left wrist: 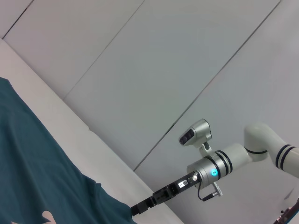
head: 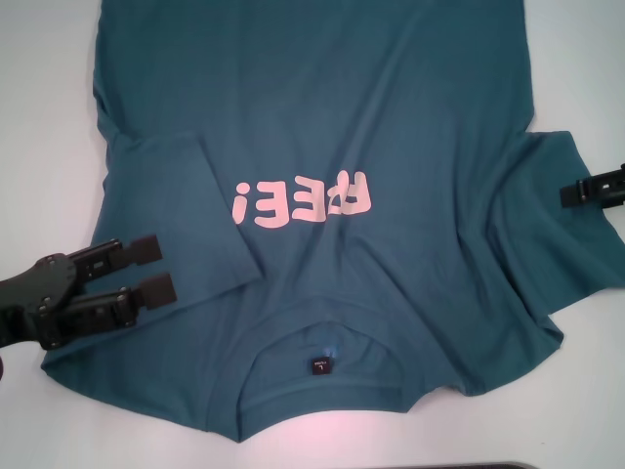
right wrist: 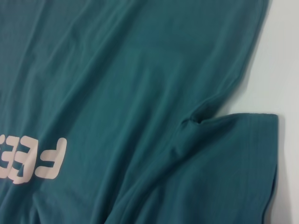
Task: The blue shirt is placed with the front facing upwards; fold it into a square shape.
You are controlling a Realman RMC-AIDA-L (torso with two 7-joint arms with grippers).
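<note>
White table [head: 39, 117] under everything, pale wall panels behind in the left wrist view. I have the shirt [head: 322, 117] spread front up across most of the table, collar toward me, hem at the far edge.

Landmark: pink lettering [head: 303, 200] on the chest.

- Left sleeve [head: 181, 210]: already turned in over the body, its cuff edge lying just beside the lettering. I count that as the first fold done.
- Right sleeve [head: 557, 225]: out past the body, well apart from the lettering, rumpled, with creases running back toward the collar. Right wrist view shows it flat on the table with a pucker at the armpit. Not folded.
- Neck label [head: 321, 366]: near side of the lettering, inside the collar, showing.
- Body: full length, no side panels turned in, no hem-to-collar fold.

Left pincer [head: 151, 269]: on the sleeve side of the lettering, near the shirt's edge, fingers parted wide, holding nothing.
Right pincer [head: 576, 193]: at the right sleeve's outer edge; I cannot tell whether it grips cloth or how its fingers stand.

My read: early stage. Remaining are the right sleeve, both sides, then the lengthwise folds to square it.
</note>
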